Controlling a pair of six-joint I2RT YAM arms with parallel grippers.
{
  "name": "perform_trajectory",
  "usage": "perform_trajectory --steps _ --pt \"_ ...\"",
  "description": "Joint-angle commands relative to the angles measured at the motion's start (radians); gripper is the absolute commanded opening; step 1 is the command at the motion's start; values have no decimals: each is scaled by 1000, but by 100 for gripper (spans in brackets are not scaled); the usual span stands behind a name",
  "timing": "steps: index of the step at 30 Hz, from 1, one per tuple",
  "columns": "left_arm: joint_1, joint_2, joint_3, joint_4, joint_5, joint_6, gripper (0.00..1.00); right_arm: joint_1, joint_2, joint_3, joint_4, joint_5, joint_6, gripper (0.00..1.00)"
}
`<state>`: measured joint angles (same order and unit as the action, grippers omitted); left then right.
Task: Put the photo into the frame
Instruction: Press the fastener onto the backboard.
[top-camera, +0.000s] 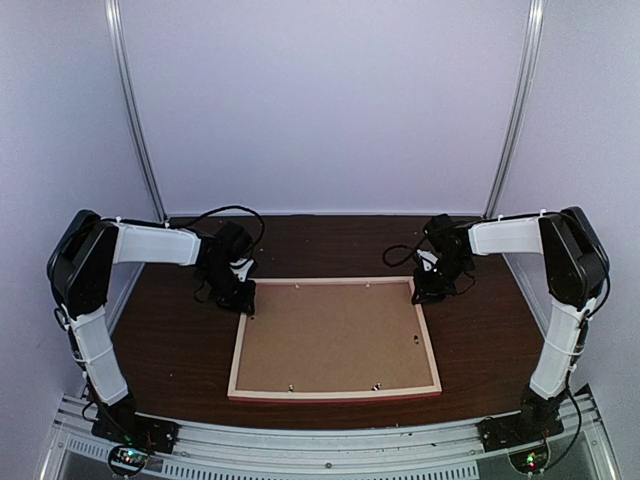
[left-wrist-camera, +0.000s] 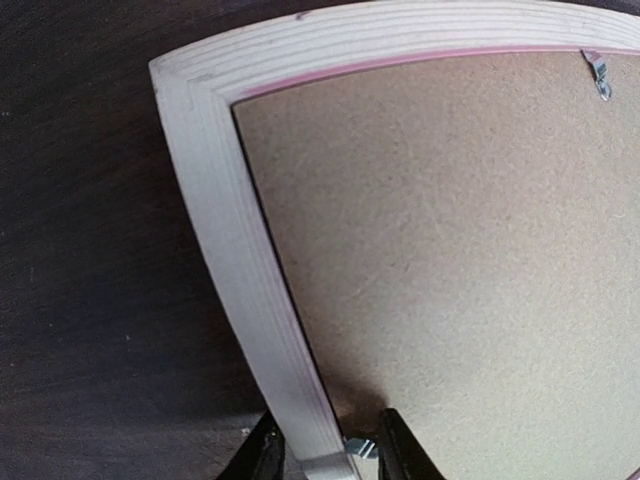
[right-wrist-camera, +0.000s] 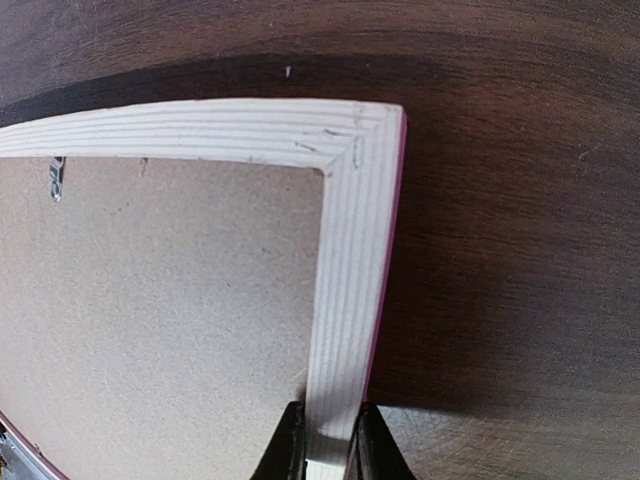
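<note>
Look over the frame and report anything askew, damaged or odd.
Nothing serious. The frame lies face down and square on the table, with its backing board seated flat. Only small dark nicks mark the wood at its far right corner, by the mitre joint. The photo is nowhere in view, possibly under the board.

So the pink-edged rectangular wooden picture frame (top-camera: 335, 393) lies back-up on the dark wooden bench (top-camera: 170, 350), lower centre of the top view, with the brown fibreboard backing panel (top-camera: 335, 335) inside it. The left pincer (top-camera: 242, 302) straddles its left rail near the upper-left corner, and the right pincer (top-camera: 424, 293) straddles the right rail near the upper-right.
</note>
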<state>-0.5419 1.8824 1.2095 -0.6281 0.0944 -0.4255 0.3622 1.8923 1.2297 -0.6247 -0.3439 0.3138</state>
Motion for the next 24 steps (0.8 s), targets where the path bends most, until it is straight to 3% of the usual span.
perform_trajectory --steps 1,17,24 --pt "-9 28 -53 -54 44 -3 33 0 13 -24 -64 -3 -42 11" --pt "2 -34 -90 -71 122 5 32 0 21 -16 -64 -3 -47 11" --pt "11 -46 -61 -69 98 3 45 0 17 -12 -67 -4 -47 11"
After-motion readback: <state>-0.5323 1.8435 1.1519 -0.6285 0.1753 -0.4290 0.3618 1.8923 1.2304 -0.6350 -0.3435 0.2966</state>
